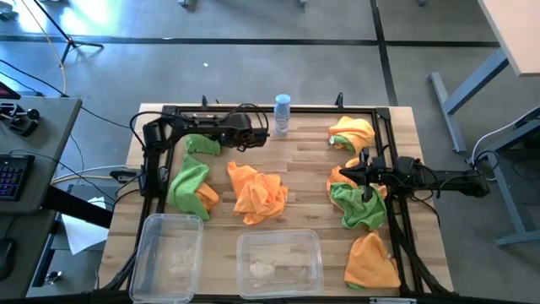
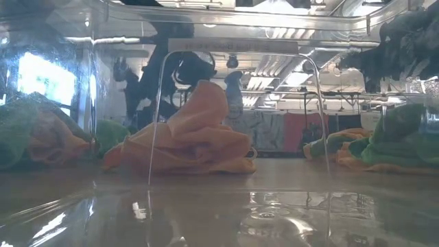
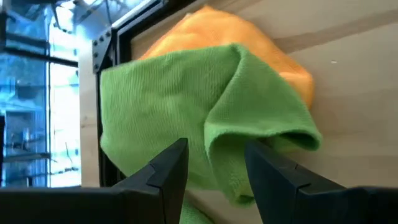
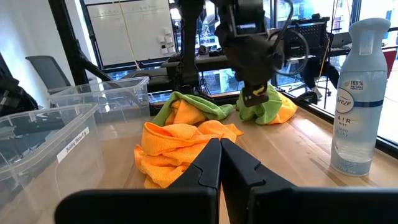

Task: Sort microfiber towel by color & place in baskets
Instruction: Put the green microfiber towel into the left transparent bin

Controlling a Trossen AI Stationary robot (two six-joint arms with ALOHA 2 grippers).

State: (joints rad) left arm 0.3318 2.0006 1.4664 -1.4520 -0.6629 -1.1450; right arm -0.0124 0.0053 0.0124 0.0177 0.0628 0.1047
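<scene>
Towels lie scattered across my bench, and both baskets sit at the near edge: the narrower basket (image 1: 171,245) on the left, the wider basket (image 1: 279,261) just beside it toward the middle, no towel inside either that I can see. Near the right corner an orange towel (image 1: 371,262) lies alone. Moving up, a green towel (image 1: 358,208) rests on orange cloth under my right pincer (image 1: 344,175), whose fingers are pressed fully together on nothing, hovering above that pile. In the middle of the bench sits a big orange heap (image 1: 257,192), bunched up in folds. Off to the left, a green-and-orange bundle (image 1: 191,185) lies by the frame rail.

Farther back, my left pincer (image 3: 214,165) is above the far-left towels, fingers part-way apart with nothing between them; the small green towel (image 3: 205,112) lies beyond their tips. Orange cloth (image 3: 249,43) lies just behind that green one. At the far edge, a spray bottle (image 1: 282,113) stands upright, with another orange-and-green pile (image 1: 353,133) toward the far right.
</scene>
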